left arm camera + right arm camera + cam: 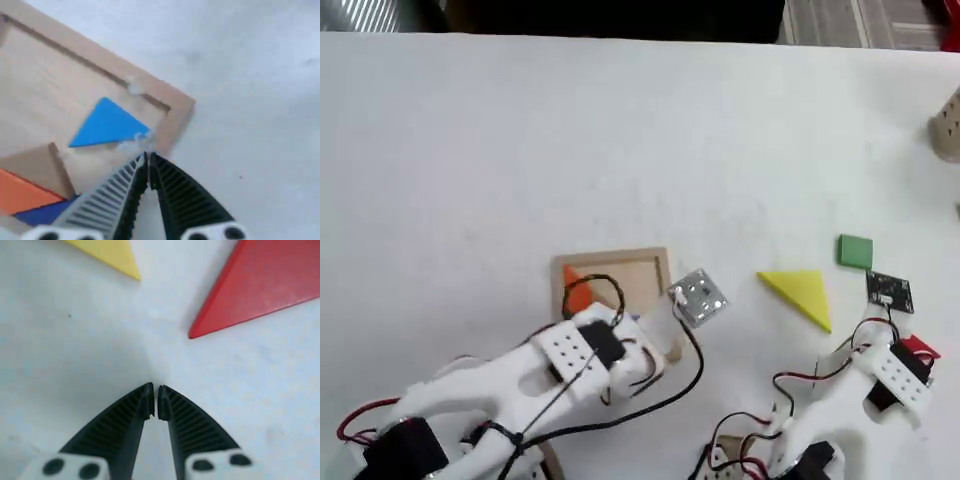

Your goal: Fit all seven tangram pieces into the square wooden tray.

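Tray partly filled, both sets of jaws pinched closed

The white desk (620,130) has loads of open room toward its far edge. The wooden tray (610,258) sits under the left arm (520,375) and has an orange piece (20,192), a dark blue piece (42,212) and a light blue triangle (107,125) inside. The light blue one lies close to the rim's inner corner, with the left jaws closed tight right by its tip. Well apart from the tray, the red triangle (265,282), yellow triangle (802,292) and green square (855,250) lie loose. The right jaws, closed too, sit over bare desk between the red and yellow tips.
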Robot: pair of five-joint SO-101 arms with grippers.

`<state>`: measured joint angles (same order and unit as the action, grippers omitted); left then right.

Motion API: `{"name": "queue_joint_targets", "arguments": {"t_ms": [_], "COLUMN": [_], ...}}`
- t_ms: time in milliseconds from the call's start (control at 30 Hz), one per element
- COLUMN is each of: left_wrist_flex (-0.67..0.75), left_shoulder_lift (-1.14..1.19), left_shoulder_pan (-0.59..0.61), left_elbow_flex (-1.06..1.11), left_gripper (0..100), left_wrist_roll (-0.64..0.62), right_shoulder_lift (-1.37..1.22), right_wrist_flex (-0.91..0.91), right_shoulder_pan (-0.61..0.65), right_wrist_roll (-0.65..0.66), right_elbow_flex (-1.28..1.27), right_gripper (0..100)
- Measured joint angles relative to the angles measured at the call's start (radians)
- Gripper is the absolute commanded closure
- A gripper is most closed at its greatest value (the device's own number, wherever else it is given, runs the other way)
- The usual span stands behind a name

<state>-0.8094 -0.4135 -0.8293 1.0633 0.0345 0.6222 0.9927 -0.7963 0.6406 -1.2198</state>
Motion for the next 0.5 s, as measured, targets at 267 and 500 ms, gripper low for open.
{"name": "queue_joint_targets", "arguments": {"t_ms": [267,500], "left_wrist_flex": [0.003,-0.021], "left_shoulder_lift": [0.192,0.351], "left_shoulder_pan": [-0.005,-0.005], "left_elbow_flex": [-0.146,-0.296], "left_gripper": [96,97], "left_wrist_roll": [0.0,0.0], "right_shoulder_lift": [0.0,0.0], "right_wrist_flex": [0.0,0.0], "right_shoulder_pan": [0.0,0.0], "right_wrist_roll": [0.0,0.0], "right_elbow_flex": [0.0,0.0], "right_gripper": [98.1,98.1]}}
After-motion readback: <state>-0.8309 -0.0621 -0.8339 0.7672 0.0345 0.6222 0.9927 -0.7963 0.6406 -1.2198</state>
